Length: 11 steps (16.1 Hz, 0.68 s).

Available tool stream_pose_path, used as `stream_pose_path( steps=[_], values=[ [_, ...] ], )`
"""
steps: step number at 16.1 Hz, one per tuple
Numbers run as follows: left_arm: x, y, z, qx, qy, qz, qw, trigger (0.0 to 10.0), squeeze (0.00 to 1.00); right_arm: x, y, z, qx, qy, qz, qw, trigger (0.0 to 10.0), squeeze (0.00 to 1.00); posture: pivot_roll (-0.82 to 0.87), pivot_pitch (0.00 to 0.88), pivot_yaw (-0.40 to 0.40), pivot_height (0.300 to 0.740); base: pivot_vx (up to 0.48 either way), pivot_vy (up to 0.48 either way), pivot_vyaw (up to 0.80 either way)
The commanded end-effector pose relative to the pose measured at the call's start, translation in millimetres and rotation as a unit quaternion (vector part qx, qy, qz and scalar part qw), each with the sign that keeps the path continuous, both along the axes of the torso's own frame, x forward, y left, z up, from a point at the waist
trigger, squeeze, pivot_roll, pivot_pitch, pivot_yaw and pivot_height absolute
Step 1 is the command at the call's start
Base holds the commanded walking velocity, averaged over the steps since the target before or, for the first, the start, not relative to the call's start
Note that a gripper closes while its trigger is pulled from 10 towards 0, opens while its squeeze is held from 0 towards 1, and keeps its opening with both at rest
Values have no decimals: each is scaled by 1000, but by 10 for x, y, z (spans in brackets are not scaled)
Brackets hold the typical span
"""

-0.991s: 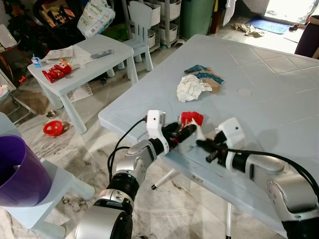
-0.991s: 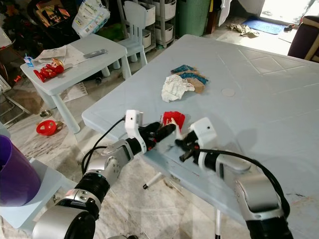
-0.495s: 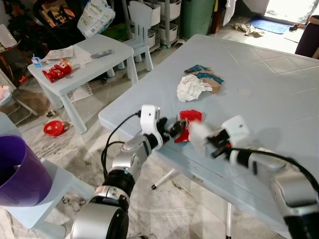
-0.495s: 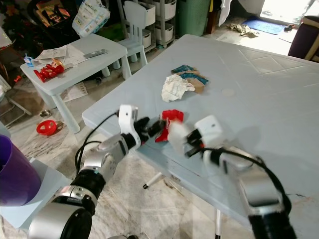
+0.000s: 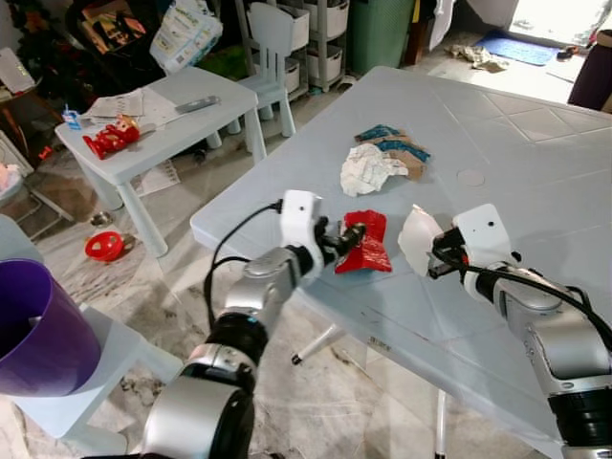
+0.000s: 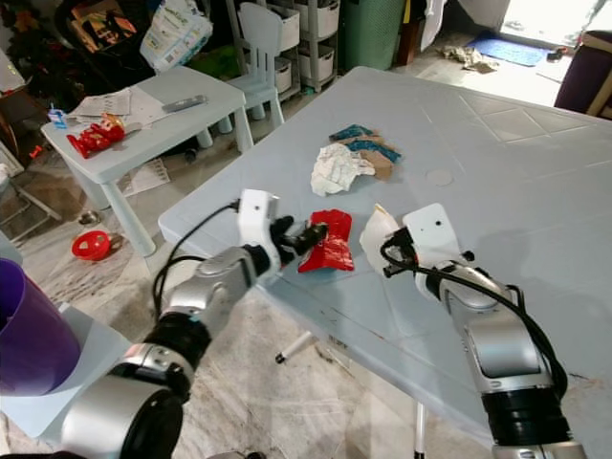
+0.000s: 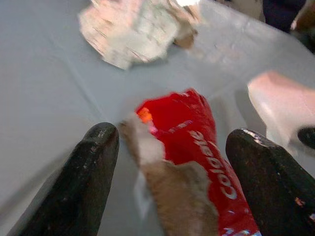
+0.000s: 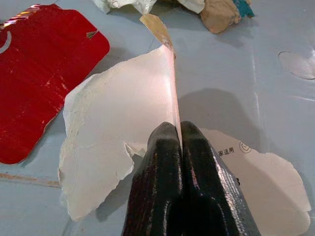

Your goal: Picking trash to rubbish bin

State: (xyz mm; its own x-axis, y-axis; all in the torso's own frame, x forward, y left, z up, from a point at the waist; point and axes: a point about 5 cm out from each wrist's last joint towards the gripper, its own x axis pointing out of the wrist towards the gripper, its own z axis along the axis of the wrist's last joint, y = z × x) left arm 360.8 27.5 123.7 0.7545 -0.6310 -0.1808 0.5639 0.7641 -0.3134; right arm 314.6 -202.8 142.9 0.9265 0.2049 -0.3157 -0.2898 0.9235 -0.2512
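A red toothpaste packet [image 5: 366, 247] lies flat near the front-left edge of the big pale-blue table [image 5: 535, 163]. My left gripper [image 5: 346, 235] is open at the packet's near end; in the left wrist view its fingers [image 7: 101, 147] stand on either side of the red packet [image 7: 197, 142], which has a torn brownish flap. To the right, my right gripper [image 5: 438, 256] is shut on a torn white card piece [image 5: 417, 239] and holds it upright just above the table. In the right wrist view, the white piece [image 8: 118, 132] is pinched between the shut fingers [image 8: 165, 147].
Crumpled white paper [image 5: 368, 170] and teal and brown wrappers [image 5: 397, 148] lie farther back on the table. A purple bin [image 5: 33, 325] stands at the far left on a small pale-blue chair. A small white table [image 5: 172, 120] with a red toy [image 5: 110, 137] and a child's chair [image 5: 273, 43] stand behind.
My right gripper has pulled away to the right with the white piece. The red packet now lies flat at about the same spot. My left gripper has stayed by it.
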Motion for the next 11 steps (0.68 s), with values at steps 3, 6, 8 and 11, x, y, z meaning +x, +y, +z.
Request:
stream_pose_path(
  steps=[3,6,8,11],
  values=[
    [-37,-139,-71,37,20,-9,999,10000,0,20,-128,22,-18,-13,-37,999,0,0,-122,47,78,740,0,0,0],
    [-85,-191,-188,67,44,-6,997,1647,0,-21,-147,-5,-19,-8,-37,999,0,0,-129,48,79,740,0,0,0],
    [-120,-172,-285,85,62,-1,994,0,0,-33,-148,-6,-18,-7,-37,999,0,0,-137,51,81,740,0,0,0],
    [-135,-105,-365,100,67,10,993,0,0,-37,-124,-29,-15,-5,-32,999,0,0,-127,54,82,740,0,0,0]
  ],
)
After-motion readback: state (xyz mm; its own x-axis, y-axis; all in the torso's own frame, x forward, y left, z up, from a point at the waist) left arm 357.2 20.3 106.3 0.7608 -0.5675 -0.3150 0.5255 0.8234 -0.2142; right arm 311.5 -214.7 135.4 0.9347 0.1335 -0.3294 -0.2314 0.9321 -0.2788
